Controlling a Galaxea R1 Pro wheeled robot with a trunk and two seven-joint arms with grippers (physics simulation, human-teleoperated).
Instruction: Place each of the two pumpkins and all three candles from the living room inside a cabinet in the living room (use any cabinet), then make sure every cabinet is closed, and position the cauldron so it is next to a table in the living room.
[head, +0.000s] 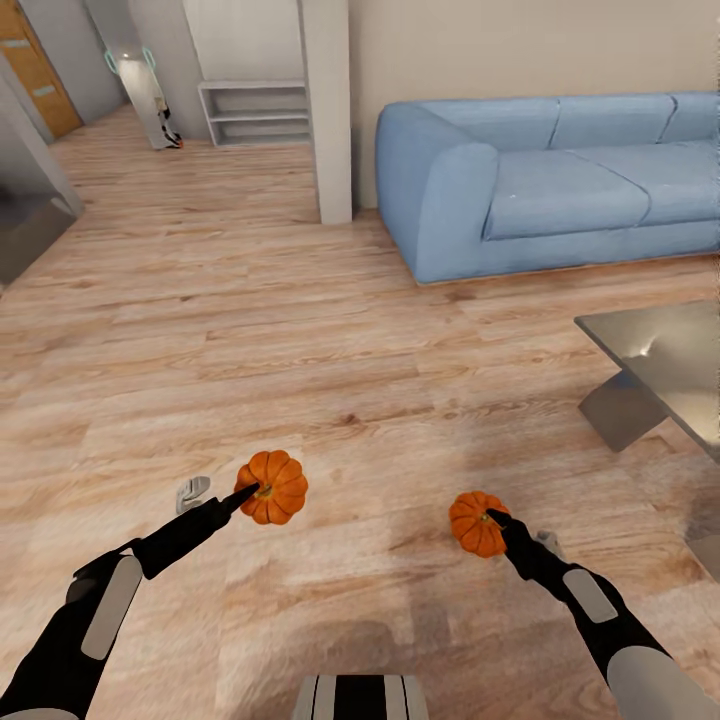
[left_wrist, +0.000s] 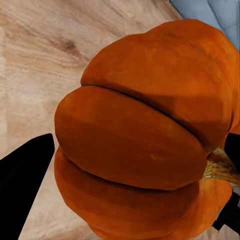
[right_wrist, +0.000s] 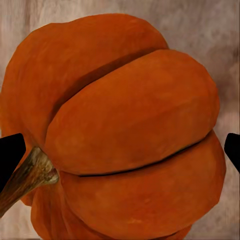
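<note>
- Light wood plank floor (head: 250, 330) runs across the living room, with the blue sofa (head: 560, 180) against the pale back wall as the landmark.
- Left pumpkin (head: 272, 487) — well in front of the sofa's near arm, above the planks, held by the left gripper (head: 247, 493); in the left wrist view the ribbed orange body (left_wrist: 145, 145) sits between the black fingers (left_wrist: 22, 175), which close against its sides.
- Right pumpkin (head: 476, 522) — also in front of the sofa, apart from the first, gripped by the right gripper (head: 497, 520); the right wrist view shows its stem (right_wrist: 25, 177) and a finger tip at each flank.
- Glass-topped table (head: 660, 370) stands in front of the sofa's seat, beside the right pumpkin.
- White column (head: 328, 110) rises just beside the sofa's arm; an empty white shelf unit (head: 255, 112) stands beyond it.
</note>
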